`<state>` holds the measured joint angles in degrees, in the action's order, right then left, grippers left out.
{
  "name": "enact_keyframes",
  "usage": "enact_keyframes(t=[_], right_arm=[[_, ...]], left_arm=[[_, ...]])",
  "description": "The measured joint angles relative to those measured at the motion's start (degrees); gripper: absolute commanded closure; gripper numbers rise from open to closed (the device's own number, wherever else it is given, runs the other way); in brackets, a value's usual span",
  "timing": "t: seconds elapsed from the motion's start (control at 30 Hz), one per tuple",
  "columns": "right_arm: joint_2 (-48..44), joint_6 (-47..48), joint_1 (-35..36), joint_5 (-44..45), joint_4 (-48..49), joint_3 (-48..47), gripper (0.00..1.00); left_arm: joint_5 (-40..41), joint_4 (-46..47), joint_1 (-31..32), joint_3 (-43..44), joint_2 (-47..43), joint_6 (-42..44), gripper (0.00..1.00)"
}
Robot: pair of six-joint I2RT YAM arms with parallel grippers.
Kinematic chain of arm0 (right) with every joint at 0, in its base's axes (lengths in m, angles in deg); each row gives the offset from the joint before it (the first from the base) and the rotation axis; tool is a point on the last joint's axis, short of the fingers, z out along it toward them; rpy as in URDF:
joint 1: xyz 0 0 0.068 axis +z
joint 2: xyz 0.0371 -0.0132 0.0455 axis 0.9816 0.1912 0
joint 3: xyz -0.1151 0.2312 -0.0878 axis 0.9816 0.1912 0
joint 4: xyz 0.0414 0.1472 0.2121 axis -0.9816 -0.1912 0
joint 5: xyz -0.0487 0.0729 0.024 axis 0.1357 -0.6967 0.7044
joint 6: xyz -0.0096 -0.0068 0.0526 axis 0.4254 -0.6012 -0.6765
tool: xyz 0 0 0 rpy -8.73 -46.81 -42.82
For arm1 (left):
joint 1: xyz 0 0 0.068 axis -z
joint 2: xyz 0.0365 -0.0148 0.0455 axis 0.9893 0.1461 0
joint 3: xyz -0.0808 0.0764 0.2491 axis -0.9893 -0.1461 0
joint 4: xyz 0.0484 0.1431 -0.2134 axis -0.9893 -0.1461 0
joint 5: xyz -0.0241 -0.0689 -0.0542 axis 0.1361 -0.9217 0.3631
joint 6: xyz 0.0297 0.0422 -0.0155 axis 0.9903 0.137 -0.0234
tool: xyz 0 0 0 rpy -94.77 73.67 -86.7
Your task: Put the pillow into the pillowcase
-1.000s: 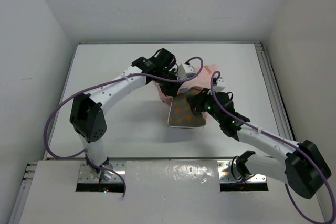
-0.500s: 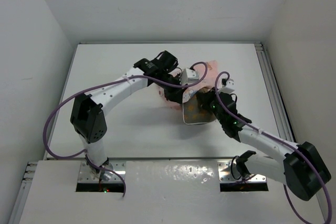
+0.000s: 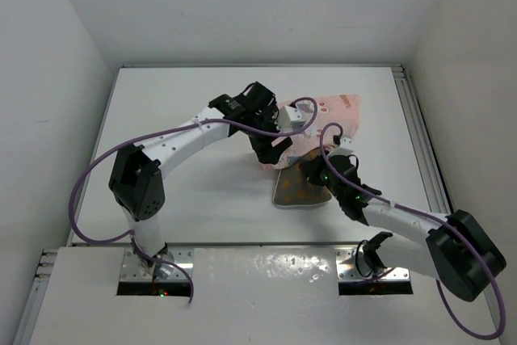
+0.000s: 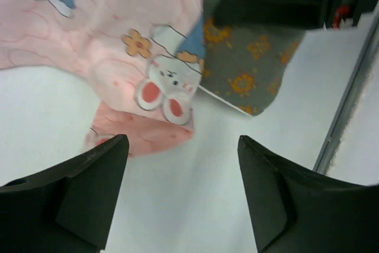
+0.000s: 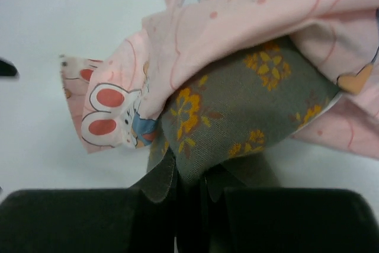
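White table (image 3: 186,135), olive-brown pillow (image 3: 296,190) just right of frame centre, far end tucked under the pink rabbit-print pillowcase (image 3: 335,107), right gripper (image 5: 188,185) pinching the pillow's right side, left gripper (image 4: 182,146) spread wide beside the cloth, holding nothing.

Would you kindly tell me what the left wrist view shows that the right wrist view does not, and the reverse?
Only the left wrist view shows the left tool open over the white table with nothing between its fingers, and the rail at the table's edge. Only the right wrist view shows the right tool shut on a fold of the pillow. Both show the pink pillowcase draped over part of the pillow.
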<state>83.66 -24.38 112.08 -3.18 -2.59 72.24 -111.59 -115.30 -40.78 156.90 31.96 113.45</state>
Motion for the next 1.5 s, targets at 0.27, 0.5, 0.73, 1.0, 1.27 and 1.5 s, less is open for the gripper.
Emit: enact_keyframes(t=[0.27,0.5,0.73,1.0,1.27,1.5], right_arm=[[1.46,-1.14,1.97,-1.90,5.07,3.63,1.00],[1.44,-2.93,2.03,-2.49,7.39,5.51,1.00],[1.42,-4.37,2.03,-2.69,8.55,6.62,1.00],[1.33,-4.50,1.92,-2.80,9.35,7.15,1.00],[-1.22,0.63,0.37,-3.76,3.10,1.27,1.00],[-4.31,1.11,-1.86,-5.27,2.64,0.00,1.00]], left_arm=[[2.58,9.70,3.06,-0.17,2.80,-1.57,0.20],[2.54,17.84,6.10,-8.46,6.01,-1.99,0.19],[2.05,24.92,6.01,-10.71,8.26,-6.67,0.81],[-1.22,20.37,5.95,-6.80,8.61,-8.00,1.00],[-5.70,7.82,5.62,5.84,8.55,-4.48,1.00],[-5.62,2.60,5.31,7.28,6.16,0.13,1.00]])
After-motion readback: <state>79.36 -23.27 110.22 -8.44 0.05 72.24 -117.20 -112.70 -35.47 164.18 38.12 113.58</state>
